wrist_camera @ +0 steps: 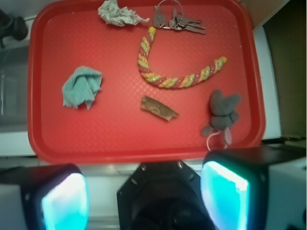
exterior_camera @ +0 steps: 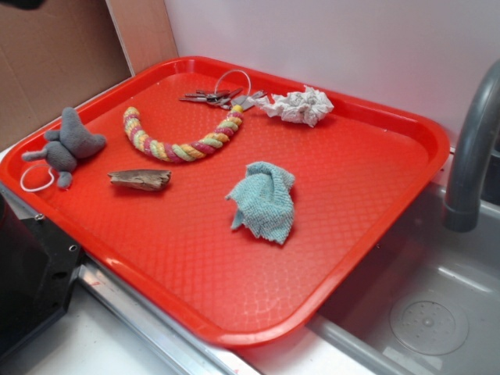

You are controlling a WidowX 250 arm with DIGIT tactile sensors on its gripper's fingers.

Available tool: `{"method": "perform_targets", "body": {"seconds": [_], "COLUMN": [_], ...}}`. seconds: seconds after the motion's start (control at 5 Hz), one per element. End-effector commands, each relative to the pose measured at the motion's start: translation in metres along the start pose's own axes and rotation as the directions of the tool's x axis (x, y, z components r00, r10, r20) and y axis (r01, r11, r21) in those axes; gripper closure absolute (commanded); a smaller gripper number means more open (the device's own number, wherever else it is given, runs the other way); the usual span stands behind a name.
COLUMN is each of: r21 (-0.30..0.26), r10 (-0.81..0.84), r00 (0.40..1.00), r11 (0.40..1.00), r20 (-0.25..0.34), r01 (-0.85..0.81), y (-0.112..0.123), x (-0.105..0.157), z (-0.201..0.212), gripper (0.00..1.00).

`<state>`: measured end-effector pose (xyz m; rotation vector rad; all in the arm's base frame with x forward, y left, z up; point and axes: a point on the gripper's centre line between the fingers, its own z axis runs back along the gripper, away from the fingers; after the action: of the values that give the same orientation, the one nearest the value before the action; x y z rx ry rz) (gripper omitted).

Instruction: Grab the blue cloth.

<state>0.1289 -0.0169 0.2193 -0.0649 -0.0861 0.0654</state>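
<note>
While unseen outside, hand (wrist_camera: 144,194) gapes wide (wrist view), blue cloth (wrist_camera: 82,86) untouched.

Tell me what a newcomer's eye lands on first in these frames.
First the bright red tray filling most of the exterior view, set partly over a grey sink. On it, the blue cloth lies bunched near the middle, apart from everything else, with a striped rope curving behind it toward the keys. In the wrist view the gripper hangs open off the tray's near edge, two pads glowing cyan.
</note>
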Motion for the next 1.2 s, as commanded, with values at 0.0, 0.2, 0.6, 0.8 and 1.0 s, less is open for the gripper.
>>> {"method": "perform_targets", "body": {"seconds": [0.0,0.2,0.6,0.8,1.0], "r21": [0.002,-0.011,-0.020,-0.047,-0.043], "r10": [0.051,0.086,0.193,0.202,0.210], "r00": [0.998,0.996,0.979,0.978,0.977], "r11": [0.999,0.996,0.981,0.979,0.977], "r20": [0.033,0.038,0.071,0.051,0.028], "r01": [-0.051,-0.085,-0.192,-0.200,-0.208], "y": [-0.002,-0.010,-0.045,-0.070,-0.085], "x": [0.016,0.027,0.063,0.078,0.085], "z": [-0.007,-0.020,-0.067,-0.099,-0.130], "gripper": [0.00,0.00,0.00,0.00,0.00]}}
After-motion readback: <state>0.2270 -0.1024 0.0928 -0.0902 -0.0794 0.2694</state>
